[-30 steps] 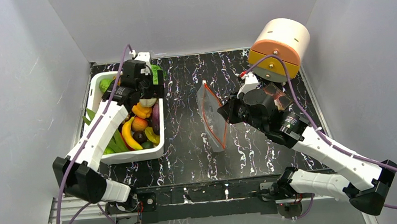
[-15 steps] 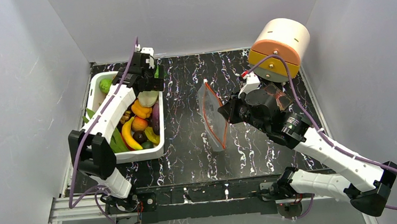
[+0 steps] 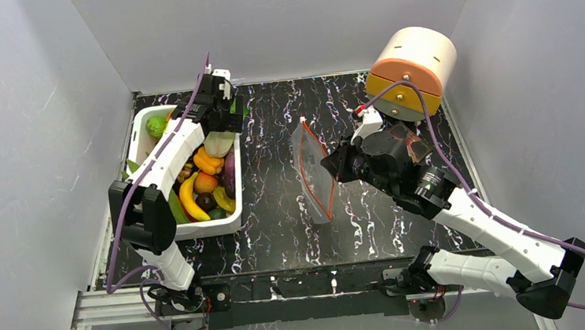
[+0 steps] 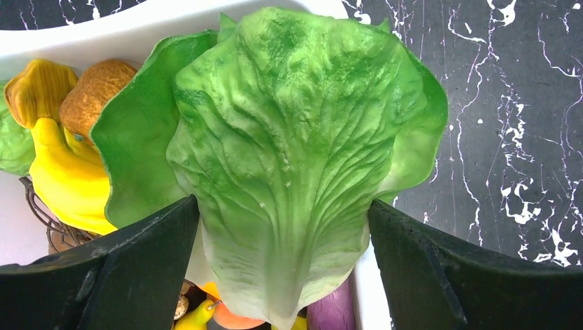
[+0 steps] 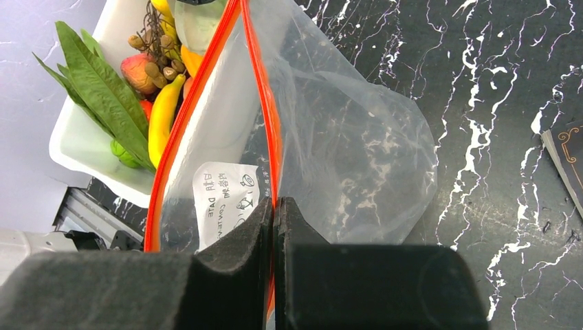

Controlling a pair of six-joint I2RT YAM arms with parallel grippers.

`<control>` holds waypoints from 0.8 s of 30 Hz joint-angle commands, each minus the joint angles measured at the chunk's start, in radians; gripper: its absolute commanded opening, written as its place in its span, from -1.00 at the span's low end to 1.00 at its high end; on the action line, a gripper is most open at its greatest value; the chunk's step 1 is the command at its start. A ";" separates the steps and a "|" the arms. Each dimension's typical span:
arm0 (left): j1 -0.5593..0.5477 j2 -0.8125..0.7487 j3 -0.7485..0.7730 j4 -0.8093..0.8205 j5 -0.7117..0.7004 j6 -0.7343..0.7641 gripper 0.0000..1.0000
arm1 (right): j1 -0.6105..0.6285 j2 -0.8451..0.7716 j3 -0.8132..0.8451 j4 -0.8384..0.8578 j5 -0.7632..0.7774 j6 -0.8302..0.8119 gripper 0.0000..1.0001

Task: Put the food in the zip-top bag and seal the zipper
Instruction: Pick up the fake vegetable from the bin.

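Note:
A big leafy green lettuce (image 4: 289, 151) fills the left wrist view. My left gripper (image 4: 283, 205) stands open with one finger at each side edge of the leaf, over the far right corner of the white tub (image 3: 200, 229). More food lies in the tub: yellow bananas (image 3: 189, 201), an orange piece and a purple piece. My right gripper (image 5: 273, 206) is shut on the red-orange zipper (image 5: 265, 103) of the clear zip-top bag (image 5: 350, 158). It holds the bag (image 3: 311, 175) upright in the middle of the table, mouth gaping toward the tub.
An orange-and-cream cylinder (image 3: 412, 69) sits at the back right, just behind the right arm. A dark printed packet (image 5: 567, 155) lies on the black marbled table to the right of the bag. Grey walls close in the left, back and right sides.
My left gripper has come down a little at the tub's far right corner, onto the lettuce, as the left arm folded in. The right gripper and the bag have stayed put.

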 commanded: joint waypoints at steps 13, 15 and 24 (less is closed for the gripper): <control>0.008 0.019 -0.022 -0.018 -0.057 -0.005 0.07 | -0.003 -0.017 0.008 0.073 -0.017 -0.005 -1.00; 0.008 0.019 -0.022 -0.018 -0.057 -0.005 -0.01 | -0.004 -0.018 0.006 0.078 -0.019 -0.005 -1.00; 0.009 -0.016 -0.009 -0.023 -0.091 -0.011 -0.15 | -0.002 -0.021 -0.009 0.081 -0.026 -0.004 -1.00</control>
